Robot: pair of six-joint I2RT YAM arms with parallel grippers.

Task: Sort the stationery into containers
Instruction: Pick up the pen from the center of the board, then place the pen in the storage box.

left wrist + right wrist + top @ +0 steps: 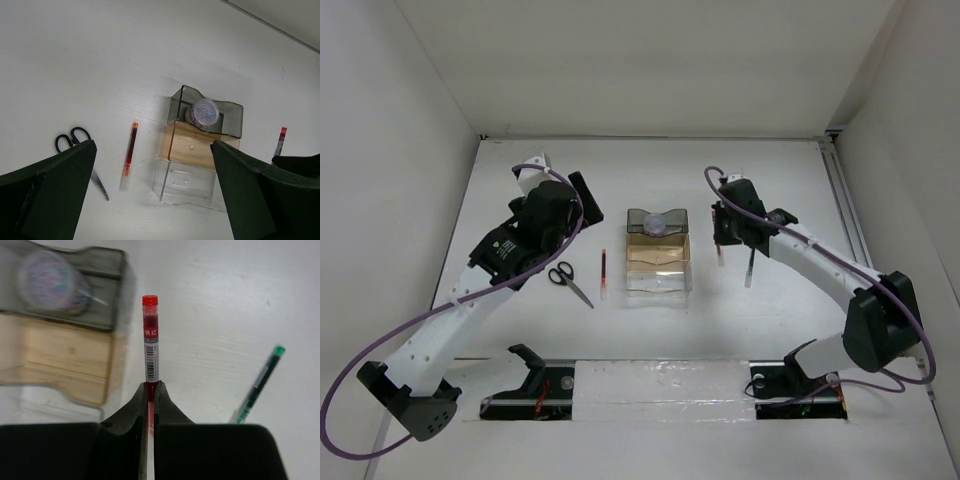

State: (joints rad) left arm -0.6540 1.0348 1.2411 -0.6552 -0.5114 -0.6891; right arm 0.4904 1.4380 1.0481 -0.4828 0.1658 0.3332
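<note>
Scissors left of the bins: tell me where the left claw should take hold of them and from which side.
Grip the scissors at the narrow neck where the closed blades meet the black handle loops. They lie flat, blades pointing toward the arms' bases, so bring the open left claw straight down, closing across the blades. The red pen beside them lies apart, likely leaving room.

Left pincer (153,150) gapes wide, apparently raised; right pincer (151,386) clamped.
</note>
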